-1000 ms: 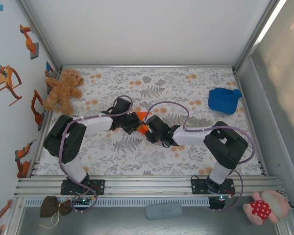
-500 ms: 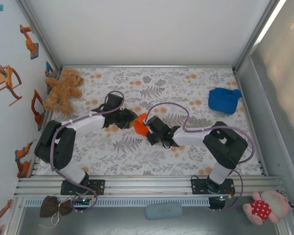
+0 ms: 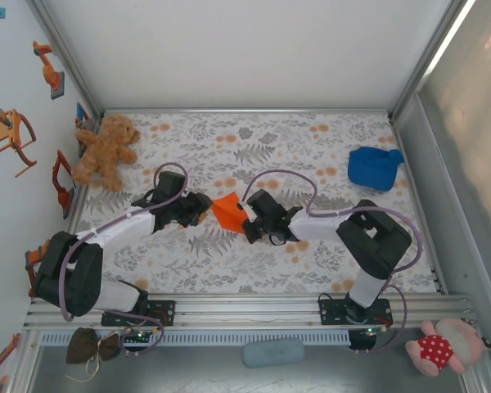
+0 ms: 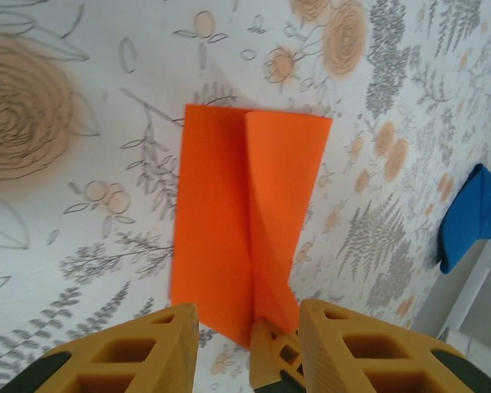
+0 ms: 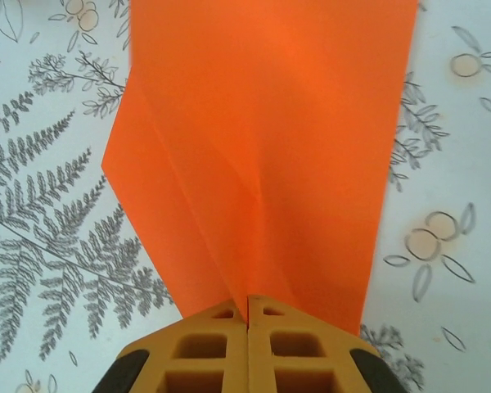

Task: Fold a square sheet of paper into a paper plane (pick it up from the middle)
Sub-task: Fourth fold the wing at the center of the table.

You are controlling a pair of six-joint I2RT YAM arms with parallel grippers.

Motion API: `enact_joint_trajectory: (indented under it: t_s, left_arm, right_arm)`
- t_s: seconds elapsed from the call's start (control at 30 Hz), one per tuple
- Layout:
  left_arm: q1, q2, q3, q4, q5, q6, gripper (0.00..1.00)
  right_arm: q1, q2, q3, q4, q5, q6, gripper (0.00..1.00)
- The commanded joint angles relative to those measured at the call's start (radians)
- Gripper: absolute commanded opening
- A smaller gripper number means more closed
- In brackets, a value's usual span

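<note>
Centrally on the flowered table, the folded orange paper is found, with a crease running along its length. Its right end is pinched by the right claw, whose fingers are pressed tightly together on it. The left claw is held close beside the paper's left end, its fingers parted partway. A teddy bear is seated at the far left, and a blue cloth is bunched at the far right.
</note>
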Motion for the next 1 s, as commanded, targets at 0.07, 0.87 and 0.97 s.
enact_joint_trajectory:
  t_s: [0.07, 0.87, 0.97]
  left_arm:
    - [-0.036, -0.075, -0.105, 0.137, -0.044, 0.025, 0.38]
    - [-0.073, 0.22, -0.08, 0.339, 0.01, 0.037, 0.13]
    - [-0.074, 0.245, -0.073, 0.314, 0.003, 0.037, 0.11]
  right_arm:
    - [-0.008, 0.064, 0.091, -0.069, -0.14, 0.051, 0.0]
    - [-0.011, 0.046, 0.169, -0.13, -0.076, -0.007, 0.02]
    - [-0.006, 0.039, 0.167, -0.126, -0.049, -0.043, 0.09]
